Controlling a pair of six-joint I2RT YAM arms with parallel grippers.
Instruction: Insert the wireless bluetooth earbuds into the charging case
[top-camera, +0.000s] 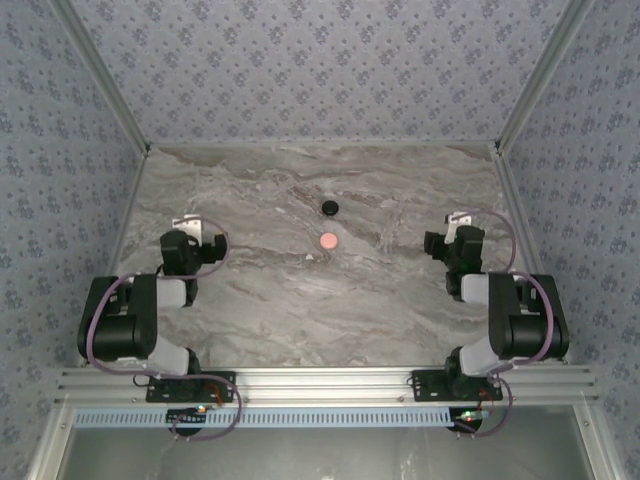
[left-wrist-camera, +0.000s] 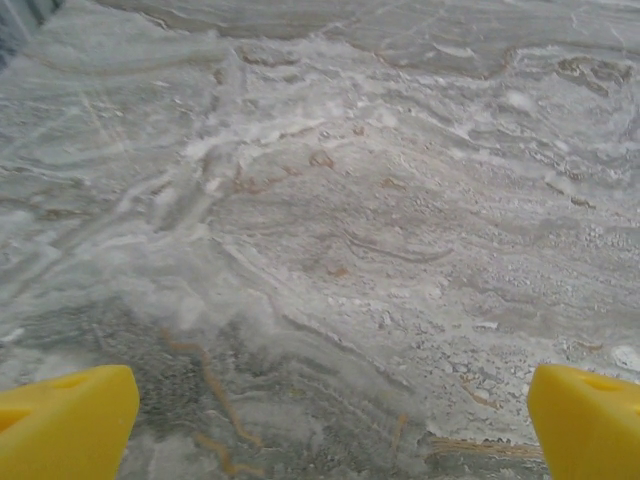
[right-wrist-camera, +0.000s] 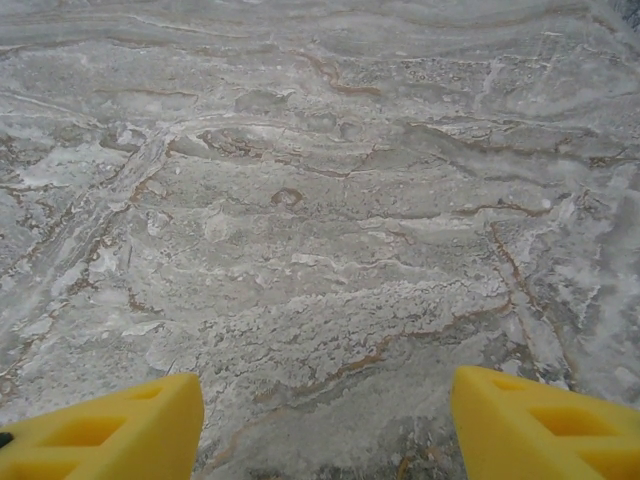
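Grippers open, both well apart from the pink disc

Marble-patterned table (top-camera: 260, 300) carries two small round discs near its middle. The pink disc (top-camera: 327, 241) lies flat. The black disc (top-camera: 330, 207) lies just beyond it on the far side, apart and not touching. A tiny pale speck (top-camera: 313, 258) sits just beside the pink disc on its near left. It is too small to tell whether it is an earbud, and the top view does not let me make out any stemmed earbuds with certainty. Both discs look closed from above, though the detail is too fine to be sure.

The left gripper (top-camera: 195, 228) hovers well to the left of the pink disc, about level with it. In its wrist view the yellow fingertips (left-wrist-camera: 65, 420) stand at the two lower corners, jaws spread wide with marble between them and nothing held.

The right gripper (top-camera: 452, 228) hovers well to the right of the pink disc, also about level with it. Its yellow fingertips (right-wrist-camera: 100, 430) stand clearly apart, somewhat closer together than the left pair, with marble between them and nothing gripped.

Blue-flowered walls (top-camera: 300, 60) stand beyond the pink disc and to either side of it.
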